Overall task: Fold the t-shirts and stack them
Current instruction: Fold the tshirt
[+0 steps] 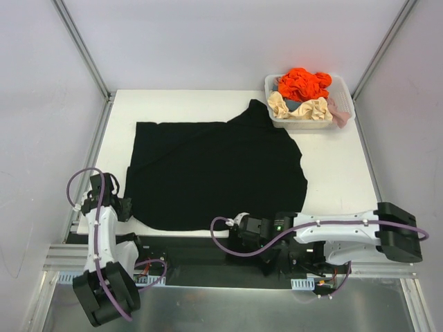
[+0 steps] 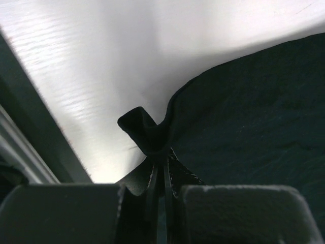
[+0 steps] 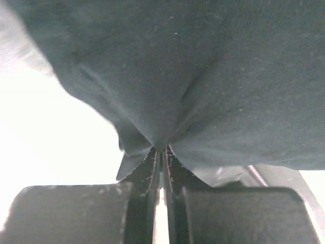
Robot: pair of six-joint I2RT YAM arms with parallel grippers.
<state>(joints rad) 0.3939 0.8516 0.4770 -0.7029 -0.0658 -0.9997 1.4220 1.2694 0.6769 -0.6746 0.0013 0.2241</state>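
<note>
Two spots on the black t-shirt (image 1: 214, 173) are gripped. It lies spread flat on the counter (image 1: 332, 173), nearer the arms than the white basket (image 1: 308, 126) and to the left of it, with one flap almost reaching the basket's left wall. An orange t-shirt (image 1: 302, 83), a cream t-shirt (image 1: 297, 107) and a pink t-shirt (image 1: 339, 111) sit bunched inside the basket.

The left end effector (image 2: 161, 158) is pressed together on the shirt corner farthest from the basket, a tuft of cloth poking past its fingers. The right end effector (image 3: 160, 152) pinches the shirt edge facing away from the basket.

This looks like pulling the shirt straight before the first fold. Both pinches should move together and level, keeping the edge taut between them. They should draw it toward the arms and leave the shirt spread flat. Both bites look shallow, so a slow pull guards against slipping.
</note>
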